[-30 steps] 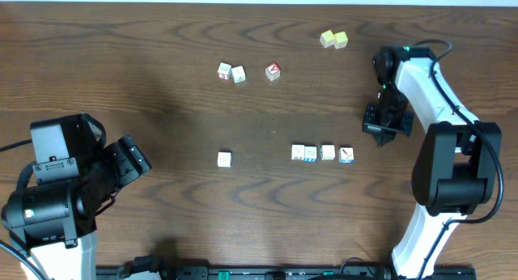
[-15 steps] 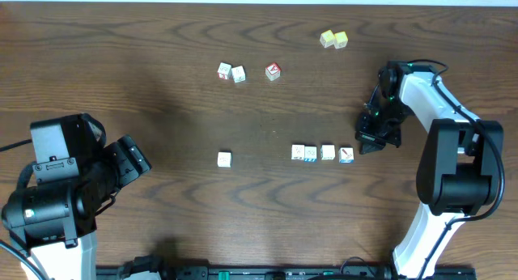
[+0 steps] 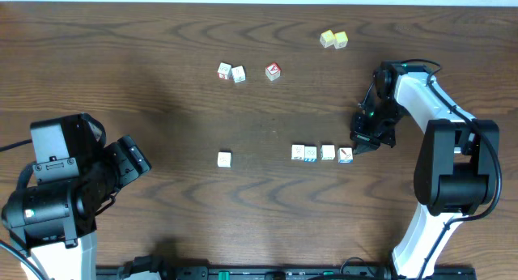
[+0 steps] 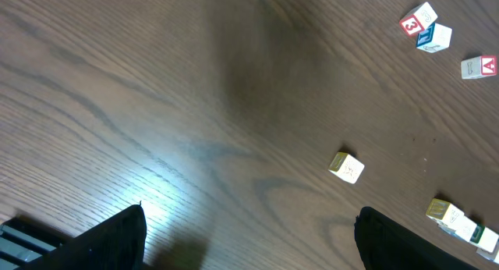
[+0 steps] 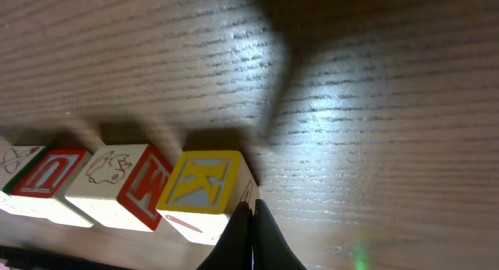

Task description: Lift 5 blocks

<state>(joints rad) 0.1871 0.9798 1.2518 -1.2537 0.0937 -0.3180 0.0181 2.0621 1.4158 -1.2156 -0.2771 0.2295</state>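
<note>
A row of several small white blocks (image 3: 321, 154) lies right of centre, and one more block (image 3: 224, 159) sits alone to their left. My right gripper (image 3: 354, 148) is shut, its tip low at the right end of the row. In the right wrist view the closed fingertips (image 5: 251, 209) rest against the side of the end block (image 5: 204, 184), which shows a yellow K face; a red-lettered block (image 5: 117, 182) stands beside it. My left gripper (image 4: 250, 215) hangs open over bare wood at the left, far from the lone block (image 4: 345, 167).
Two white cubes (image 3: 231, 73) and a red-faced cube (image 3: 273, 71) lie at the back centre. Two pale yellow cubes (image 3: 333, 40) sit at the back right. The left arm's base (image 3: 53, 207) fills the front left corner.
My right gripper has swung down and left from beside the row until its closed tip meets the row's right-end block. The left arm and the blocks have not moved.
</note>
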